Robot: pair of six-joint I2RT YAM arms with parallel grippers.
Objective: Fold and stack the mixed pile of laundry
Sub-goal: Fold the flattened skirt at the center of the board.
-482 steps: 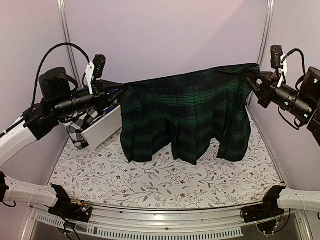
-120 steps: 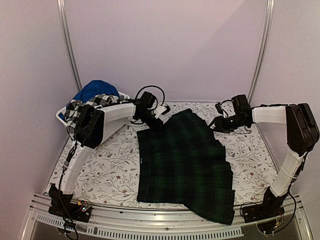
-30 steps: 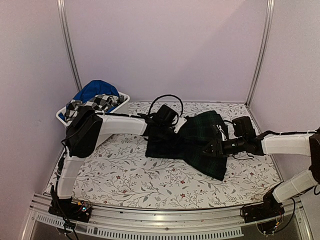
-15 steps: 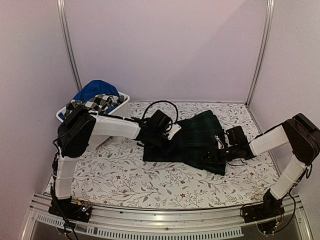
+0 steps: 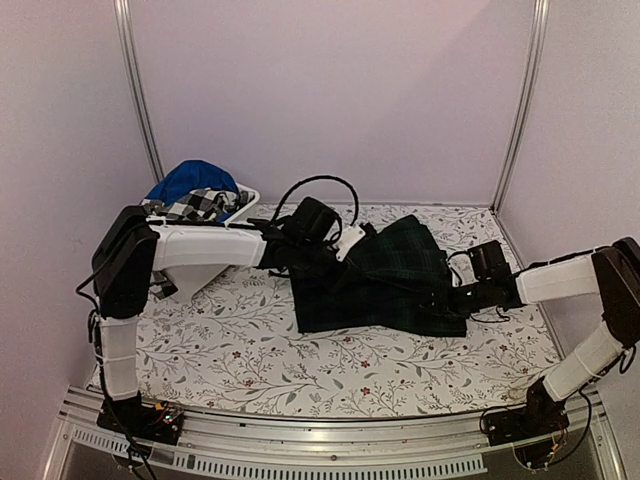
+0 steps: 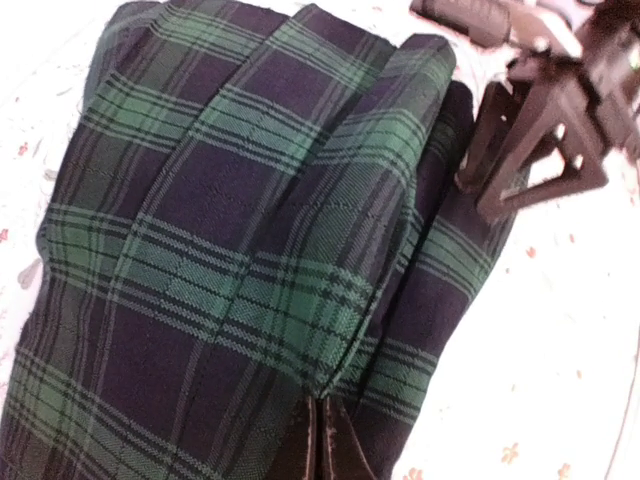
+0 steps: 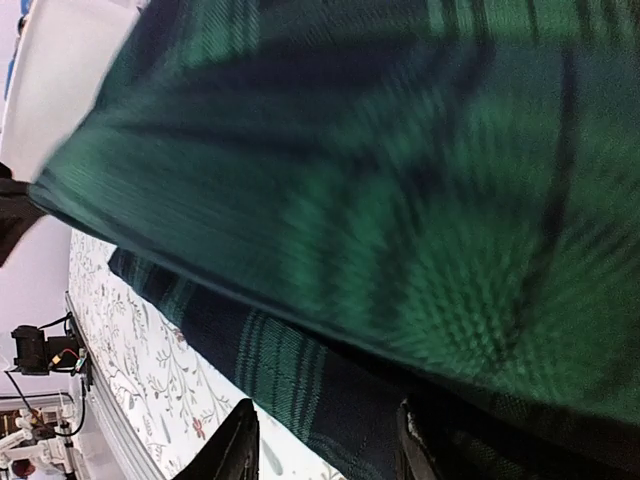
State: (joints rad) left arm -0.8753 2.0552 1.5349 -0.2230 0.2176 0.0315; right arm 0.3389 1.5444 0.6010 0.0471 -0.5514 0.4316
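Note:
The dark green-navy tartan garment (image 5: 385, 280) lies folded over on the flowered table, filling the left wrist view (image 6: 230, 250) and the right wrist view (image 7: 400, 150). My left gripper (image 5: 330, 262) sits over its middle, left of centre, shut on a pinch of tartan cloth (image 6: 318, 425). My right gripper (image 5: 452, 297) lies low at the garment's right edge, open, its fingers (image 7: 245, 445) apart with a tartan layer lying between them (image 7: 325, 445). It also shows in the left wrist view (image 6: 485, 180). A bright blue garment (image 5: 190, 180) and a black-and-white checked shirt (image 5: 195, 205) sit heaped at the back left.
A white plastic tub (image 5: 250, 193) at the back left holds the blue and checked clothes. The flowered tablecloth (image 5: 250, 350) shows bare in front of the tartan garment. Metal frame posts (image 5: 138, 90) stand at the back corners.
The left arm has drawn its pinched corner forward and toward the middle. The right gripper has come down low, and the tartan garment now lies flatter and squarer.

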